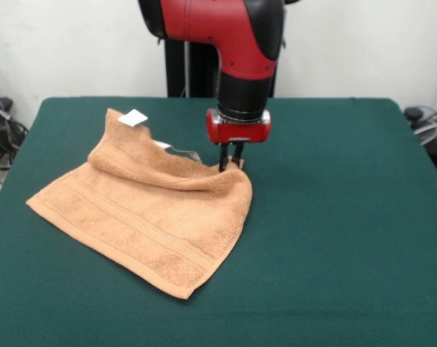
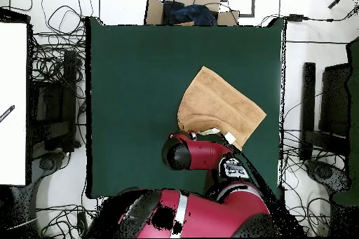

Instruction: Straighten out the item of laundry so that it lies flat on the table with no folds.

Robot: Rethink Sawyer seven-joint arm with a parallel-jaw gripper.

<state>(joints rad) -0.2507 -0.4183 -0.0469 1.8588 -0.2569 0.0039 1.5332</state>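
The orange-tan terry towel (image 1: 149, 213) lies on the dark green table (image 1: 334, 217), left of centre in the front view. Its far part is rumpled and folded over, with the white tag (image 1: 133, 118) showing at the raised far corner. My gripper (image 1: 230, 165) is at the towel's far right corner, with its fingers shut on that edge and holding it slightly lifted. In the overhead view the towel (image 2: 221, 106) shows as a skewed shape, and the arm (image 2: 189, 153) covers the gripper and the grasped corner.
The robot's pedestal (image 1: 193, 69) stands at the far side of the table. Cables and boxes lie on the floor around the table (image 2: 56, 75). Cardboard and dark cloth sit beyond the table's edge opposite the robot (image 2: 189, 8).
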